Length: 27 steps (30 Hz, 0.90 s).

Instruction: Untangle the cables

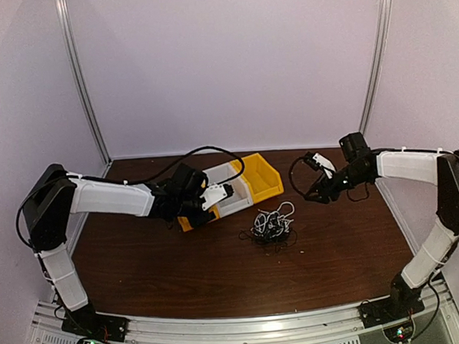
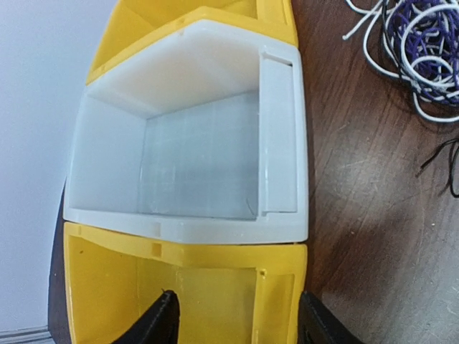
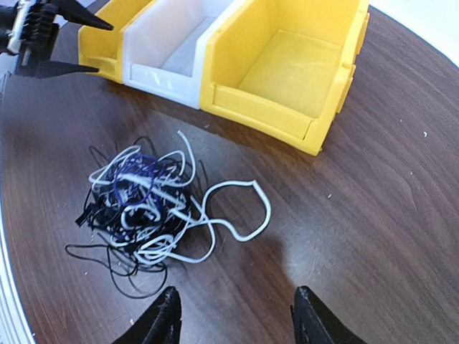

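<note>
The cables (image 1: 272,225) lie in a small tangle of white, black and purple cords on the brown table, with one white loop (image 3: 240,211) sticking out to the right. The same tangle (image 3: 143,208) fills the left of the right wrist view and shows at the top right corner (image 2: 419,50) of the left wrist view. My right gripper (image 3: 235,319) hangs open above bare table just beside the tangle, right of it in the top view (image 1: 317,192). My left gripper (image 2: 237,322) is open and holds nothing over the near yellow bin (image 2: 107,287), left of the cables (image 1: 221,197).
Three bins stand in a row behind the tangle: a yellow bin (image 1: 262,174), a white bin (image 1: 232,189) and the yellow one under my left gripper. All three look empty. White walls close the table's back and sides.
</note>
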Motion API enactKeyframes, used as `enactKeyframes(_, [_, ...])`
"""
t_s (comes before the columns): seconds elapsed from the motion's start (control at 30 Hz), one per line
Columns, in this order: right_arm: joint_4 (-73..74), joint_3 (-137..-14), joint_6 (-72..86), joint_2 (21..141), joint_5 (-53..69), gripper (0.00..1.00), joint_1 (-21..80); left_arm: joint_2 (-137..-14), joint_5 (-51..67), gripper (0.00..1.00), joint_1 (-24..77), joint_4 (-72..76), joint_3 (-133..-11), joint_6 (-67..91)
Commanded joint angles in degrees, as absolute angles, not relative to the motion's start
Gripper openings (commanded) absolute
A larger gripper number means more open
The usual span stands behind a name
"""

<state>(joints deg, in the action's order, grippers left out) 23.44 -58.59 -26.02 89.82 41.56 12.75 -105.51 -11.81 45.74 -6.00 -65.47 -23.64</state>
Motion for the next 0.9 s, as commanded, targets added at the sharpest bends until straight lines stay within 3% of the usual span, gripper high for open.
enactKeyframes(0.0, [25.6, -67.7, -20.9, 100.7, 42.8, 0.51, 13.5, -97.2, -9.8, 0.6, 46.2, -4.3, -64.8, -18.3])
enactKeyframes(0.23, [28.5, -76.7, -17.3, 112.4, 47.0, 0.49, 14.1, -86.9, -8.6, 0.64, 48.7, -4.2, -59.5, -3.5])
enactKeyframes(0.47, [32.2, -79.7, -19.9, 117.4, 48.9, 0.44, 16.2, -82.0, -4.7, 0.59, 50.2, 0.5, -53.9, 10.7])
enactKeyframes(0.53, [32.1, -79.7, -20.0, 117.8, 48.3, 0.34, 17.4, -81.3, -4.8, 0.58, 50.7, 3.3, -52.2, 12.3])
enactKeyframes(0.63, [32.1, -80.6, -19.0, 118.4, 48.6, 0.04, 18.0, -81.7, -5.1, 0.58, 51.1, 5.1, -50.9, 13.6])
enactKeyframes(0.67, [32.6, -81.0, -19.0, 118.4, 48.8, 0.0, 18.0, -82.0, -5.1, 0.58, 51.3, 5.6, -50.7, 13.7])
enactKeyframes(0.87, [37.8, -81.2, -22.8, 105.8, 47.7, 0.0, 19.5, -83.7, -2.1, 0.55, 54.2, 12.4, -50.7, 10.3])
